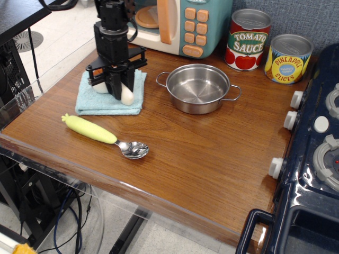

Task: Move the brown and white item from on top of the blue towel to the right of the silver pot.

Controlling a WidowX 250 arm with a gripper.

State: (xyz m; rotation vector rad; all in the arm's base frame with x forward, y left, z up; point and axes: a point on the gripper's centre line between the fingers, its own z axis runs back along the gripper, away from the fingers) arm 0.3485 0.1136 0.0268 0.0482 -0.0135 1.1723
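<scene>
Gripper (119,89) pinching soft cream mushroom (126,95); terry towel (109,99) beneath.

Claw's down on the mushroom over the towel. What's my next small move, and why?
Probably lift straight up. The claw looks closed around the plush mushroom's white stem, which still sits on the blue towel; it needs height to clear the silver pot.

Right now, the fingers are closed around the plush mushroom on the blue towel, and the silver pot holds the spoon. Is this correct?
Not quite. The silver pot is empty; the spoon lies on the wooden table, in front of the blue towel. The rest holds: the fingers are closed around the plush mushroom on the towel. The observation.image view shows it.
</scene>
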